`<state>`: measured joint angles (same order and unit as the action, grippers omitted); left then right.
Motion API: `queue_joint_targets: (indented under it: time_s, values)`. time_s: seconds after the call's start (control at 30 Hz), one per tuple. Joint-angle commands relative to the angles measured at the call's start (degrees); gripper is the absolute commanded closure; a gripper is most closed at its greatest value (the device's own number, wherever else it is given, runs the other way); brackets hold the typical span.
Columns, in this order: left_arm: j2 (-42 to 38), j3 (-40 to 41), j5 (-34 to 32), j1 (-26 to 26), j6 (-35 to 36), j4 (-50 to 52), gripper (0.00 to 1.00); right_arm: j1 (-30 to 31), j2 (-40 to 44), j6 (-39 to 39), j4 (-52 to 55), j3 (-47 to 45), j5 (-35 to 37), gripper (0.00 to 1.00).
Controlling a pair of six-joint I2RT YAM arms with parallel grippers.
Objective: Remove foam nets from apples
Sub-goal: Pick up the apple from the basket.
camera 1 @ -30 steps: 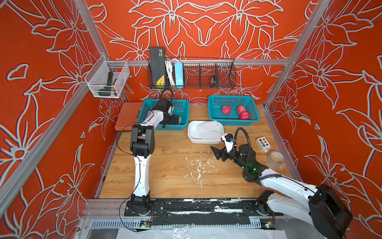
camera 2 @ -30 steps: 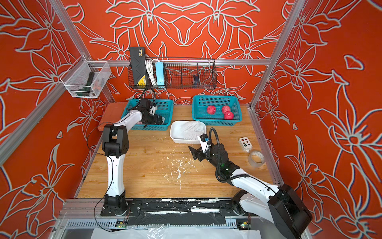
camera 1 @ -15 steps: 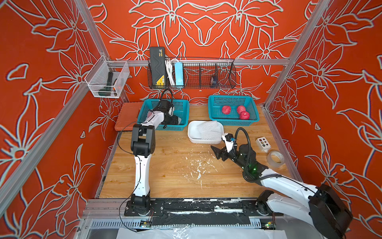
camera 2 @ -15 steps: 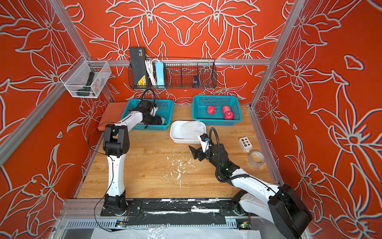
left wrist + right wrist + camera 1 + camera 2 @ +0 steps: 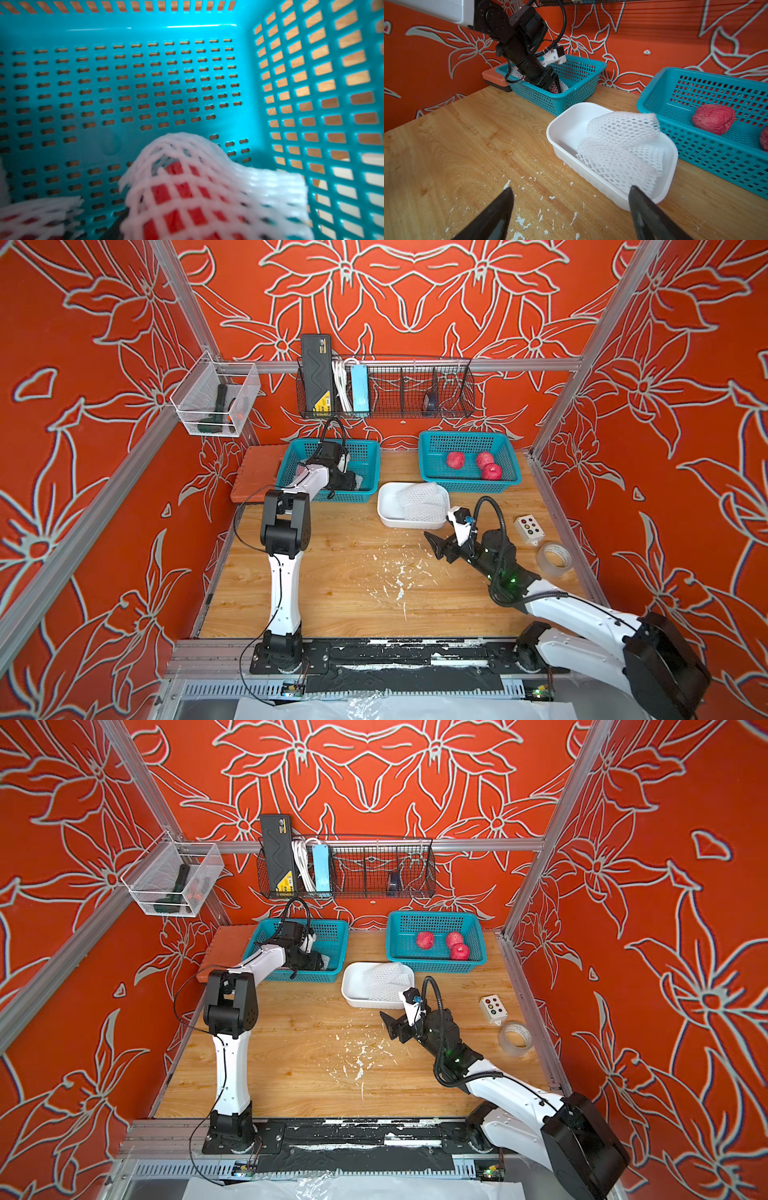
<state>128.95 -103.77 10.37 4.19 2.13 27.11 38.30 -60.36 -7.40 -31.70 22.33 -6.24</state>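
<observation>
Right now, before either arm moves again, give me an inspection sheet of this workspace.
Surface: wooden table, white foam crumbs scattered mid-table.
Job's things: three bare apples in the right basket; netted apples in the left basket; loose foam nets in the white tray.
Clutter: button box, tape roll, orange block.
Grippers: left gripper down in the left basket at a netted apple, grip unclear; right gripper open, empty, over the table beside the tray.
Cables: black cable looped above each wrist; no snag seen.
Surroundings: orange flowered walls, wire rack, clear bin.
</observation>
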Motion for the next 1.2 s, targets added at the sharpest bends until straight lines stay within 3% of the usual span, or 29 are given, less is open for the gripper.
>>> queue_joint_targets:
  time_s: [0.0, 0.3, 0.73, 0.97, 1.17]
  values:
    - [-3.67, 0.82, 0.76, -0.15, 0.25, -1.38, 0.43, 0.45, 0.46, -0.86, -0.05, -0.22, 0.66, 0.13]
    - [-7.02, 4.05, 2.08, -0.13, 0.07, -3.73, 0.49, 0.43, 0.19, -0.44, -0.37, -0.38, 1.39, 0.13]
    - [-18.19, 11.68, 2.51, 1.16, -1.25, -7.28, 0.51, 0.46, -0.21, -0.51, -0.68, -0.67, 2.16, 0.13]
    - [-25.64, 15.12, 3.45, 3.16, -3.55, -9.69, 0.52, 0.46, 0.14, -0.55, -0.60, -0.71, 2.58, 0.14]
    - [-37.53, 26.33, 4.51, 6.52, -7.88, -18.42, 0.51, 0.46, 0.88, -0.40, -0.10, -0.87, 3.51, 0.14]
